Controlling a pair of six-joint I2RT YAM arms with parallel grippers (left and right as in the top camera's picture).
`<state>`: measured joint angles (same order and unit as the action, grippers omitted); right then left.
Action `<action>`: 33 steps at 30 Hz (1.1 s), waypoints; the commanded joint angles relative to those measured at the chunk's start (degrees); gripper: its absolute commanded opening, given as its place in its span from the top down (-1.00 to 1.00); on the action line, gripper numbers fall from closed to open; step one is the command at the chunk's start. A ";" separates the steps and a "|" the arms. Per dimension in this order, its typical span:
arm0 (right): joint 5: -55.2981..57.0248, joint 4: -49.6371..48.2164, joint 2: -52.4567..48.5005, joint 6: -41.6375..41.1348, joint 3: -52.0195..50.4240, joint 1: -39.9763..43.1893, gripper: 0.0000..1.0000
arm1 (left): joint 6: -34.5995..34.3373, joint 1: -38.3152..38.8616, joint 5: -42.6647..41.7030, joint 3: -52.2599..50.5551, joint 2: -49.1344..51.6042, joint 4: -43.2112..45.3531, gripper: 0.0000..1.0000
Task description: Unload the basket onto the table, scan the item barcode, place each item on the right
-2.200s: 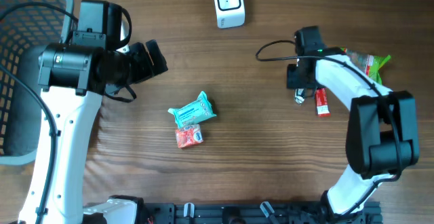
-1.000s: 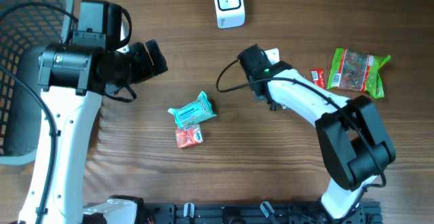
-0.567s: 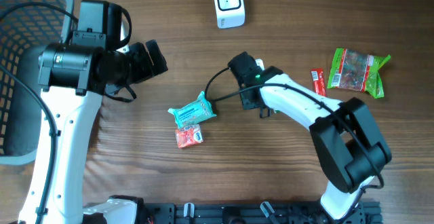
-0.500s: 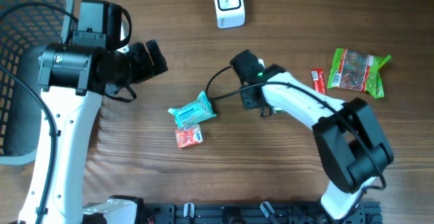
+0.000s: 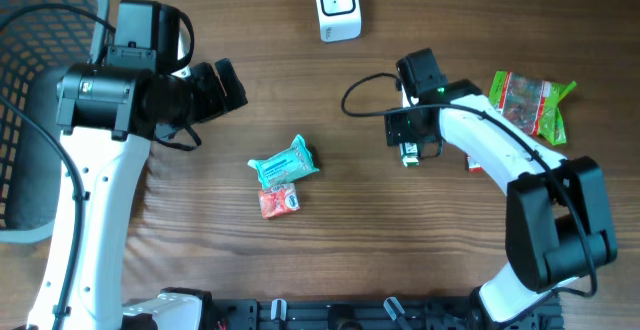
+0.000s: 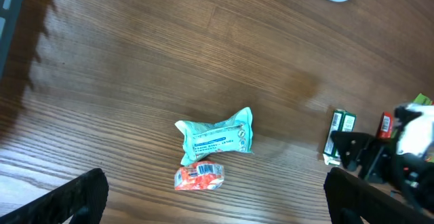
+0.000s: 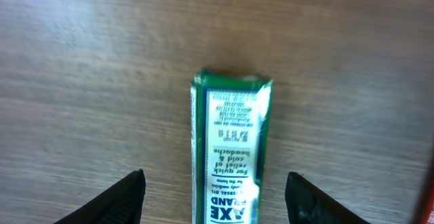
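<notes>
A small green box (image 7: 230, 142) with printed text lies flat on the wooden table, also seen from above (image 5: 410, 154) and in the left wrist view (image 6: 339, 134). My right gripper (image 7: 215, 176) hangs over it, open, with a gap of bare wood between each finger and the box. The white barcode scanner (image 5: 337, 5) stands at the far middle of the table. My left gripper (image 5: 228, 83) is open and holds nothing, well left of the items; its fingers (image 6: 74, 197) frame the bottom of its wrist view.
A teal packet (image 5: 283, 162) and an orange packet (image 5: 279, 201) lie together mid-table. A green candy bag (image 5: 528, 100) and a red stick item (image 5: 476, 163) lie at the right. A grey basket (image 5: 40, 30) fills the far left corner.
My right arm has swung from the table's centre back to the right, and its jaws have opened around the green box. The left arm has not moved.
</notes>
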<state>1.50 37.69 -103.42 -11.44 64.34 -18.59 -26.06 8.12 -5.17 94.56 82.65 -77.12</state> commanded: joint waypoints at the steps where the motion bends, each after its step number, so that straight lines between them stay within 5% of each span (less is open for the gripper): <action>1: -1.55 -2.54 0.33 0.85 -4.50 -0.13 -0.25 | -0.04 -0.37 0.55 0.33 0.02 -0.02 -0.99; 11: -1.53 -5.40 0.35 0.94 -7.04 -0.13 0.15 | -0.04 -0.37 0.57 0.33 0.02 -0.02 -1.00; 15: -1.36 -4.87 0.46 0.94 -5.57 -0.13 0.60 | -0.04 -0.37 0.57 0.33 0.02 -0.02 -1.00; 24: -1.27 -0.26 5.29 4.68 0.22 -0.13 0.58 | -0.04 -0.37 0.57 0.33 0.02 -0.02 -1.00; 33: -0.94 11.19 9.11 5.25 19.76 -0.13 0.92 | -0.04 -0.37 0.57 0.33 0.02 -0.02 -1.00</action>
<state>0.86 46.17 -96.03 -7.31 74.87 -18.59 -26.06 8.12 -5.17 94.56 82.65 -77.10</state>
